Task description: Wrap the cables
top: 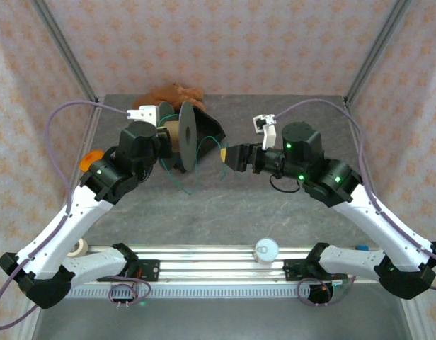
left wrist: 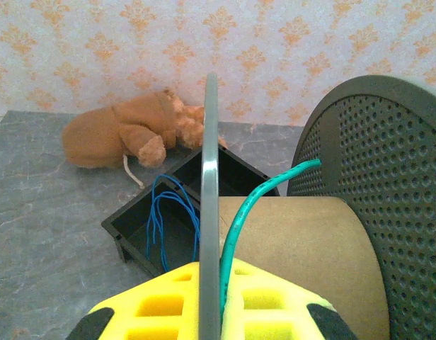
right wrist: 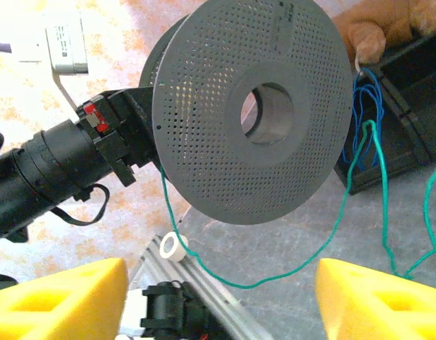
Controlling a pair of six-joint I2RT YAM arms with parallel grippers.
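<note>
Left gripper (left wrist: 209, 287) clamped on spool (right wrist: 250, 106) flange, green cable (left wrist: 236, 227) alongside. Right gripper (right wrist: 221, 301) agape, empty, nearer slack. Top view: slack hangs 8 o'clock from it; spool axle 9-3. Blue cable (left wrist: 158, 227) in tray (left wrist: 117, 228), 3 o'clock of spool.

White-and-black arms (top: 62, 227), purple-grey cables (top: 51, 138), yellow pincer pads (right wrist: 59, 301), green lights (top: 289, 146)

The thin green cable (left wrist: 233, 227) curves from centre right down to the bottom middle of the left wrist view. The blue cable (left wrist: 160, 212), equally thin, stands in loose looping strands left of centre there.
</note>
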